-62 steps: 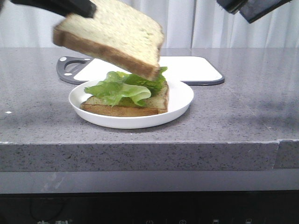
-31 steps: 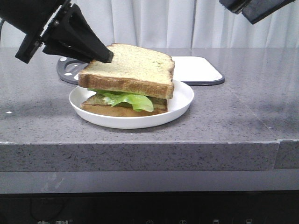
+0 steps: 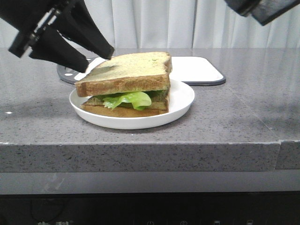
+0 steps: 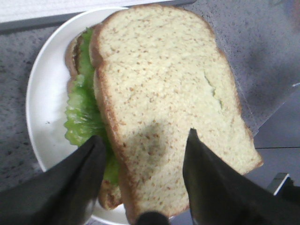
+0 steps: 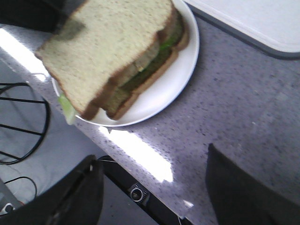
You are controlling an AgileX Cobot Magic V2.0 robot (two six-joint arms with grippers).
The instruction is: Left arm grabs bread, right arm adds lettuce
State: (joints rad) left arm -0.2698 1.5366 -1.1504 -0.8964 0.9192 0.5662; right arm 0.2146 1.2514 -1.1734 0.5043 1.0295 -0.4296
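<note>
a: counter (image 3: pixel 243 117) was grey speckled stone, running the full width of the front view. a white cutting board (image 3: pixel 197 69) with a dark rim lay at the far side, behind the plate.

b: and the plate?

a: round white plate (image 3: pixel 180 101), centre-left on the counter, near its front edge. it carried the whole stack.

b: arms?

a: left arm (image 3: pixel 96 60) hung at upper left, above and to the left of the stack. its two pointed fingers (image 4: pixel 91 161) stood spread, with a clear gap between the tips and nothing gripped. in the left wrist view the tips sat over the near part of the top slice, not closing on it. right arm (image 3: pixel 262 8) showed only as a black piece at the top right corner, well apart from the plate. in the right wrist view its fingers (image 5: pixel 234 187) stood wide apart, holding nothing.

b: bread?

a: bread (image 3: pixel 124 75) lay on top of the stack, tilted, its left end overhanging. a thinner lower slice (image 3: pixel 124 111) sat flat on the plate.

b: lettuce?

a: lettuce (image 3: pixel 129 99) was sandwiched between the two slices, with a ruffled green edge poking out at the near left side.
</note>
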